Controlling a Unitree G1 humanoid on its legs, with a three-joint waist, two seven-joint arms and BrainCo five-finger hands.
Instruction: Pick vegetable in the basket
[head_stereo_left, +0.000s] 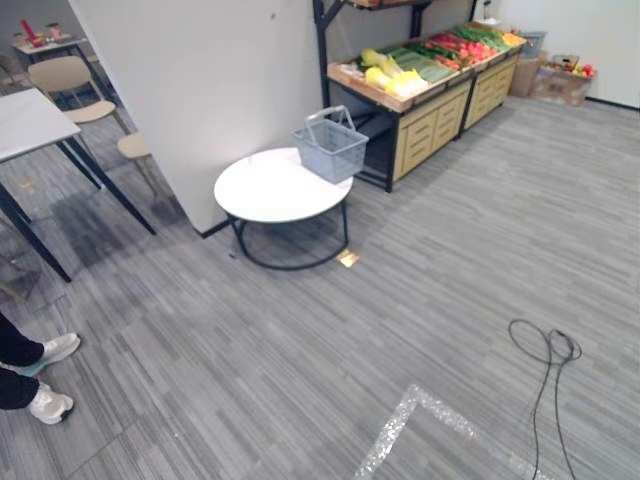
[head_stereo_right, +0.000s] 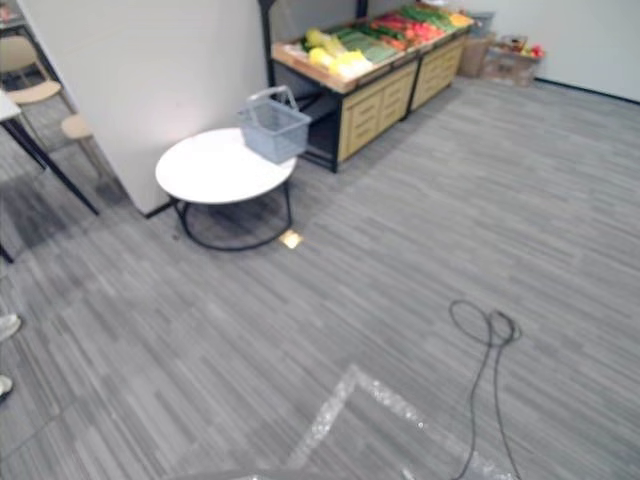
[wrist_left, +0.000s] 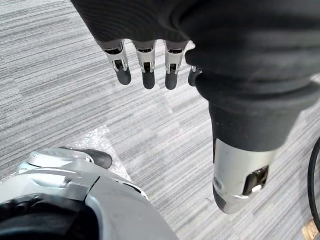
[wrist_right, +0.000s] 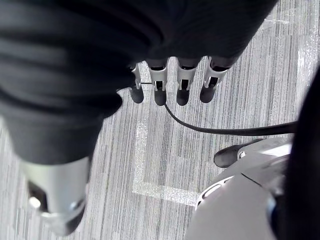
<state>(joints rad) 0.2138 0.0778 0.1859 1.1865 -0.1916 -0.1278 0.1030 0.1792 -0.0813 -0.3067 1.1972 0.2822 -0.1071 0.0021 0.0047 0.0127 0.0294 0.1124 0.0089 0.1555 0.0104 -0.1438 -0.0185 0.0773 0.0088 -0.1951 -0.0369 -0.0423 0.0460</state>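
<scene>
Vegetables (head_stereo_left: 430, 55) lie in a row on the wooden stand (head_stereo_left: 440, 120), well ahead and to the right across open floor (head_stereo_left: 420, 290). Round white bench (head_stereo_left: 262, 192) sits just left of it, grey basket (head_stereo_left: 330, 150) at its stand-side edge, looks empty. Left hand (wrist_left: 148, 67) and right hand (wrist_right: 182, 87) hang relaxed, holding nothing; right probably nearer.
</scene>
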